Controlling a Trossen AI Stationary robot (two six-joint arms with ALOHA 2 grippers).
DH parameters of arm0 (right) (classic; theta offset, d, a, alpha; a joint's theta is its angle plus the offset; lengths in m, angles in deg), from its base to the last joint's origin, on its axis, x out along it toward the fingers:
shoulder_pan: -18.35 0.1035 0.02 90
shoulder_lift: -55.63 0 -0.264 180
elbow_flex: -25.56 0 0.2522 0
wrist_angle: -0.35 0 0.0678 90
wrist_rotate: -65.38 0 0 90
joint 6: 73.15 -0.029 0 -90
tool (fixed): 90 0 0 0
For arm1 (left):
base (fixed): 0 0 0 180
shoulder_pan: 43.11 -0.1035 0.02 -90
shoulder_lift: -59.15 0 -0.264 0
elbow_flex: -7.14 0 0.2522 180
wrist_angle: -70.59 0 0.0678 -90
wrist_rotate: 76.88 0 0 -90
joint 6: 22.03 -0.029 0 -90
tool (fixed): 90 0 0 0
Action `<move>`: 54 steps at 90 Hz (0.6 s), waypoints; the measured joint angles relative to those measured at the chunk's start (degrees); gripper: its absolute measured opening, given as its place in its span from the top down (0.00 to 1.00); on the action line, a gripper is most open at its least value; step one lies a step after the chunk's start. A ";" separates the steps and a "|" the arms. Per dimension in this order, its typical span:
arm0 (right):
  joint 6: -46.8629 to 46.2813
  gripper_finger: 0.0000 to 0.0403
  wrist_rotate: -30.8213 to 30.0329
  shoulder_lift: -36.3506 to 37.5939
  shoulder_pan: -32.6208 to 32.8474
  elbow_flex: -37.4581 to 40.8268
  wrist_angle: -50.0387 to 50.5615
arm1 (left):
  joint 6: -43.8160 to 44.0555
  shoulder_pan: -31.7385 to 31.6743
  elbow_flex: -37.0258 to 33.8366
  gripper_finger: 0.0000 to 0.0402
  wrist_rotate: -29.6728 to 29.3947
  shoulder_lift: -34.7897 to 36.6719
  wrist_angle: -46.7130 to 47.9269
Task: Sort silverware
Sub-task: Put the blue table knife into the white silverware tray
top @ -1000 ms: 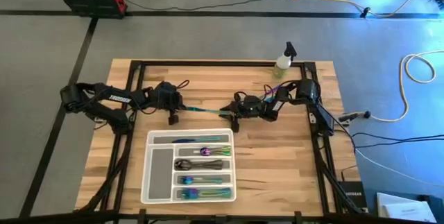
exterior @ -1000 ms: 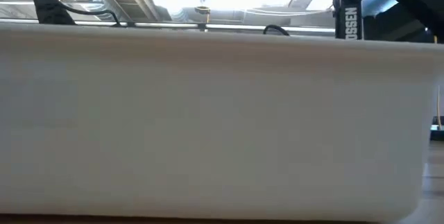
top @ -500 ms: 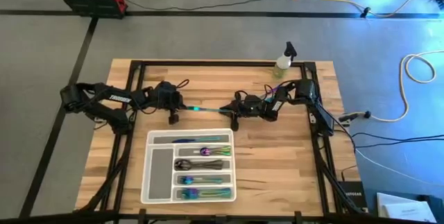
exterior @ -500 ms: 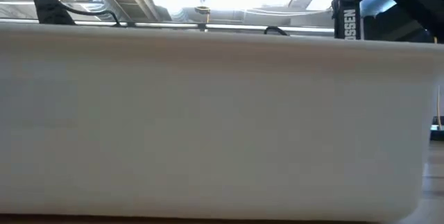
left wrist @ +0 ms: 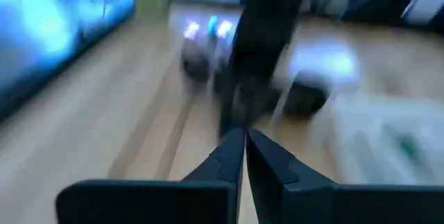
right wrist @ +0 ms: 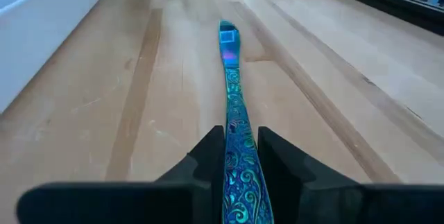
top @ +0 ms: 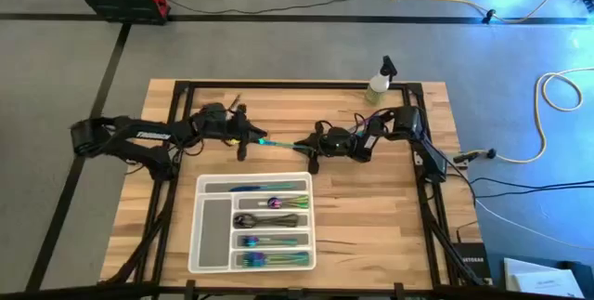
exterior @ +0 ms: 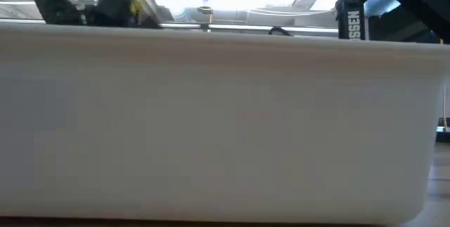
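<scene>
gripping an iridescent teal-blue piece of silverware (right wrist: 232, 106) by its patterned handle, the right gripper (top: 312, 150) hovered low over the middle of the wooden table (top: 371, 216), just behind the white compartment tray (top: 209, 244). in the right wrist view the two dark fingers (right wrist: 277, 156) pressed against either side of the handle, and the flat end of the piece pointed away over the bare planks, with the tray's white wall at the edge of that view. whether the piece was a fork, knife or spoon could not be told.

the left gripper (top: 243, 139) sat close to the far tip of that same piece; in the high view they looked nearly touching, though contact could not be made out. the left wrist view showed its fingers (left wrist: 229, 156) pressed together with nothing between them, facing the blurred right arm.

more silverware (top: 271, 218) lay sorted in the tray's long compartments, some iridescent, some dark. a small spray bottle (top: 379, 81) stood at the table's far edge, behind the right arm. the low view was filled by the tray's wall (exterior: 225, 121).
</scene>
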 joint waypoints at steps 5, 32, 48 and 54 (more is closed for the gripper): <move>0.01 0.87 0.28 -0.05 0.00 0.05 -0.65 | 0.11 0.87 1.02 0.99 -0.06 3.10 -0.99; -0.53 0.86 1.42 4.95 0.00 0.43 1.77 | -0.92 7.05 1.52 0.99 0.16 20.09 1.87; -0.74 0.86 1.59 9.29 0.04 0.21 0.88 | -0.87 10.13 1.52 0.99 -0.12 26.25 5.70; -0.81 0.86 1.72 10.57 0.04 0.21 1.20 | -0.80 11.02 1.52 0.99 -0.53 27.25 6.56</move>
